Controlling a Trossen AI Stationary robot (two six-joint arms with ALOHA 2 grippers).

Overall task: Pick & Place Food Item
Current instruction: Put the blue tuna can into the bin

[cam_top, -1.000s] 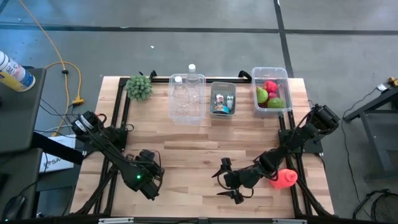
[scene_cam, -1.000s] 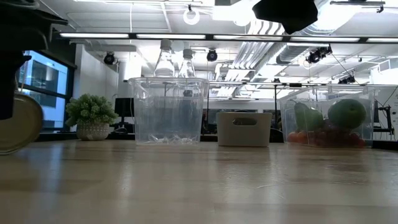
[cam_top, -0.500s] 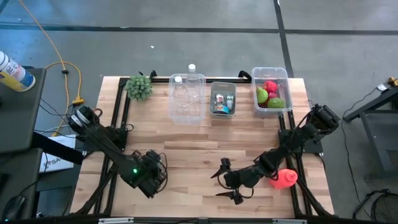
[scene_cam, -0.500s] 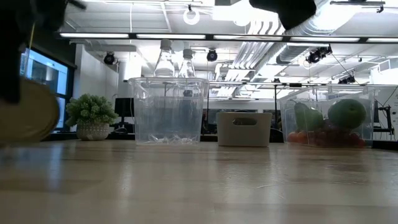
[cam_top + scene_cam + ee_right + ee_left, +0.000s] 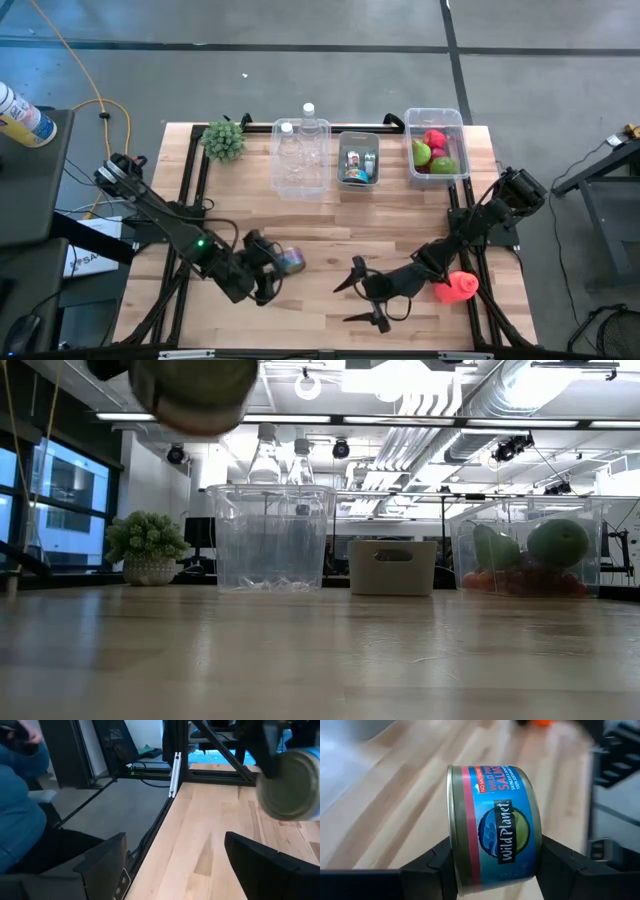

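Salmon can (image 5: 495, 827), clamped on its side between the left gripper (image 5: 268, 268) fingers, sits at nine o'clock from the wide-open right gripper (image 5: 362, 297).

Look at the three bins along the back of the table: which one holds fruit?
The clear bin at the right end, nearest the right arm's side. It holds green and red fruit; the middle bin holds small packaged items, the left one bottles.

Blue-and-red-labelled salmon can (image 5: 495, 827), silver rim
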